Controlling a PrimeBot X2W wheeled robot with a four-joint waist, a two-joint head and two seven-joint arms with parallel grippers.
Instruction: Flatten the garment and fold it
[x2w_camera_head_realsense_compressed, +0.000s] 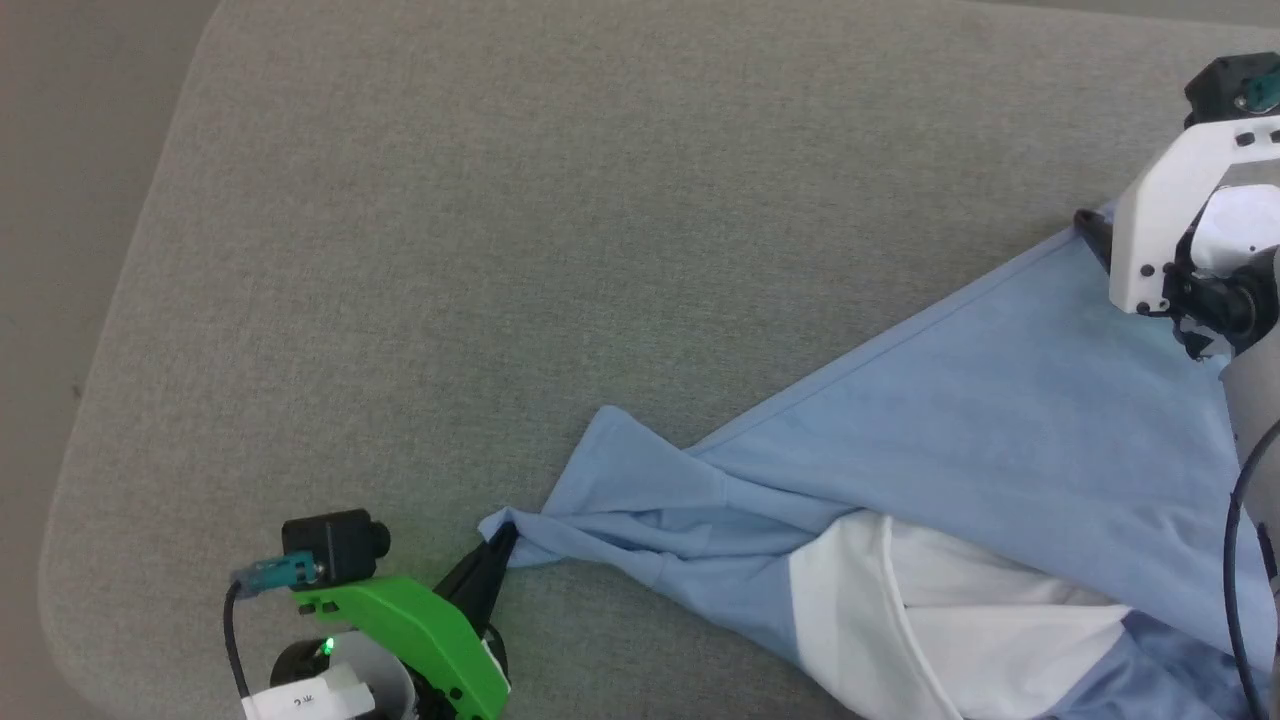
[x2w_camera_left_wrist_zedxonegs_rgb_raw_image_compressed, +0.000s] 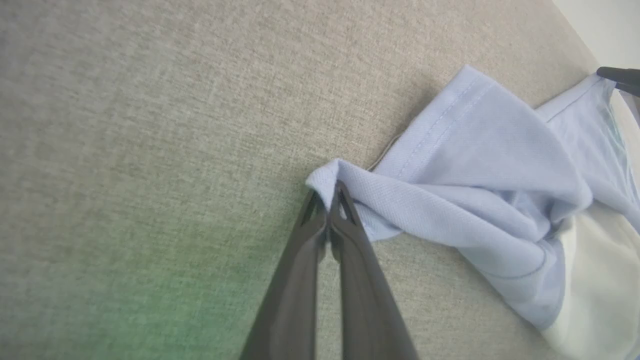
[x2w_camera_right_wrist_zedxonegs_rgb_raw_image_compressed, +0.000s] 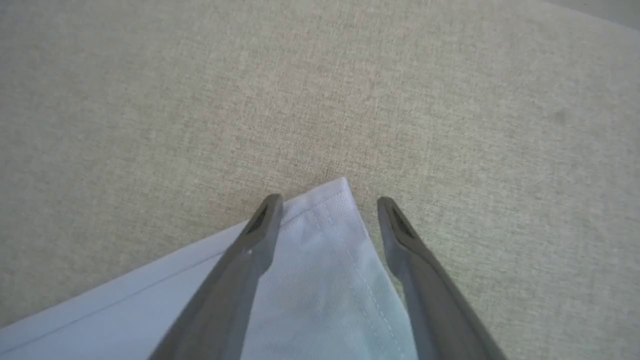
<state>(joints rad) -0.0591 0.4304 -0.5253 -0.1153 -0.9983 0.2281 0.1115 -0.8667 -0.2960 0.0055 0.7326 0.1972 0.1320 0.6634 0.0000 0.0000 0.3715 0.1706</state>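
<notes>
While my left hand (x2w_camera_left_wrist_zedxonegs_rgb_raw_image_compressed: 327, 192) grips the garment (x2w_camera_left_wrist_zedxonegs_rgb_raw_image_compressed: 475, 150) and my right hand (x2w_camera_right_wrist_zedxonegs_rgb_raw_image_compressed: 327, 202) hangs released — any tug could skew it.

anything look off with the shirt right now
The shirt is not flat: its left end is bunched into twisted folds where the left gripper pinches it. The right gripper stands open astride a hem corner.
</notes>
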